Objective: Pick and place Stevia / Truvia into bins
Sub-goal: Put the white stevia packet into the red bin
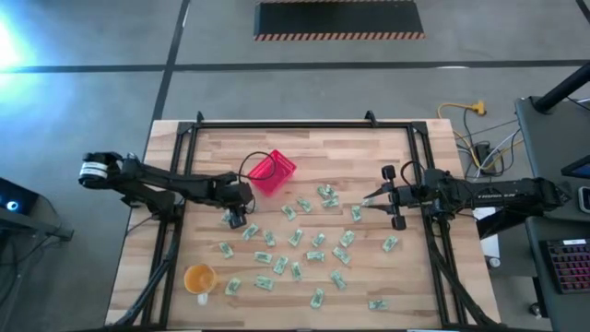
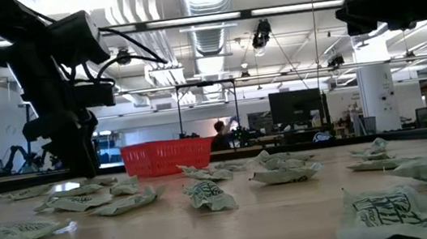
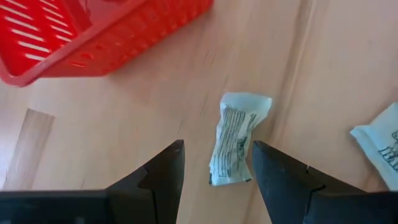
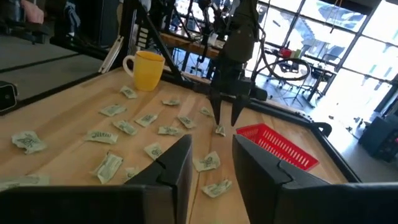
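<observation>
While dozens of packets lie scattered across the wooden table, the red basket near its far edge shows no packet inside that can be made out from overhead; the low view shows only its slatted wall, so its contents cannot be told for certain. Judged from this, the sorting has barely begun and nearly all of it remains.

At left, the left gripper hangs low over the tabletop just beside the basket, its jaws partly open and bracketing one crumpled packet that lies flat on the wood between them. Neither finger touches it, so nothing is held. The basket sits close beyond, making for what should be a short carry once the jaws close.

At right, the right gripper is raised above the table near the right-hand rail, pointing toward the middle of the spread. Its wrist camera shows the two fingers parted by a narrow gap with nothing between them; it carries nothing. Several packets lie on the wood ahead of it and below it.

An orange mug stands at the near left corner, well apart from the basket and plays no part here. Packets reach from beside the basket to the near edge, with one more lying alone toward the near right corner.
</observation>
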